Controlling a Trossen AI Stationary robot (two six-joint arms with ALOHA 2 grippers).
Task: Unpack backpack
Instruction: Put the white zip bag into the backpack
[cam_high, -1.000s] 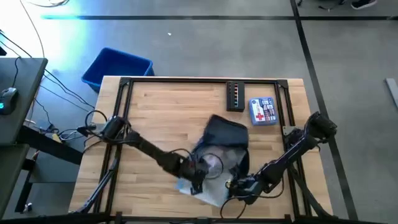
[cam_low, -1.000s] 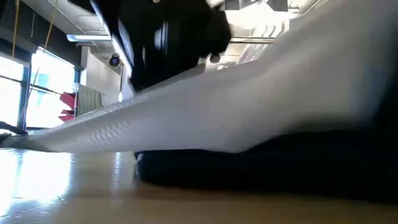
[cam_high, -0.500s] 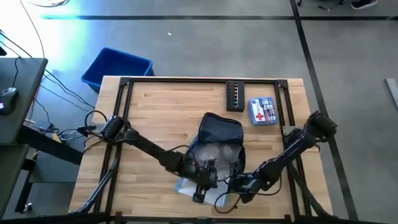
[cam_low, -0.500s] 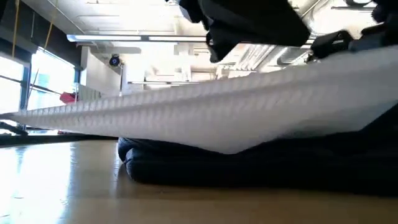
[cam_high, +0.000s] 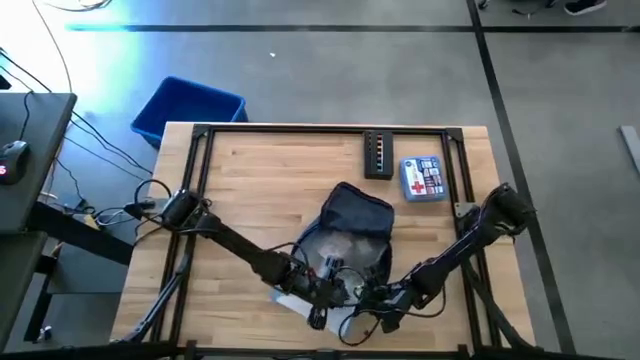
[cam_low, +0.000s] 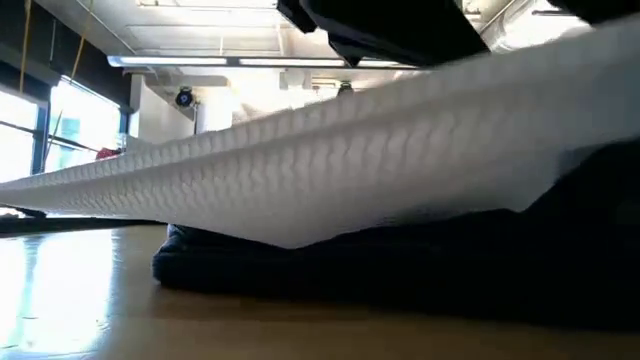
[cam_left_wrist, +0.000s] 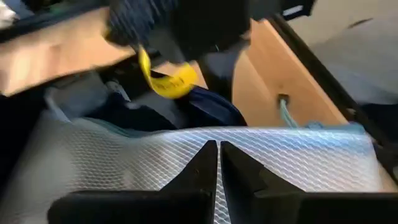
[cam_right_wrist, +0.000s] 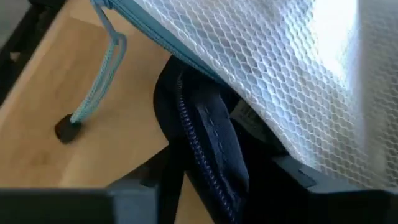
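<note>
A dark navy backpack lies at the near middle of the wooden worktop, its mouth turned toward the near edge. A pale mesh pouch with a light-blue zip edge sticks out of that mouth, raised off the wood, as the low view shows it slanting above the dark fabric.

The left gripper sits at the near left of the backpack's mouth; its wrist camera shows the two dark fingers pressed together on the mesh, gripping the pouch. The right gripper is just beside it on the near right, low over the same opening. Its wrist view looks past the mesh and the backpack's zip to a light-blue pull cord trailing on the wood, but whether its fingers are open or closed cannot be told.

At the far right of the worktop lie a first-aid kit and, just left of it, a black box. A blue bin stands on the floor beyond the far left corner.
</note>
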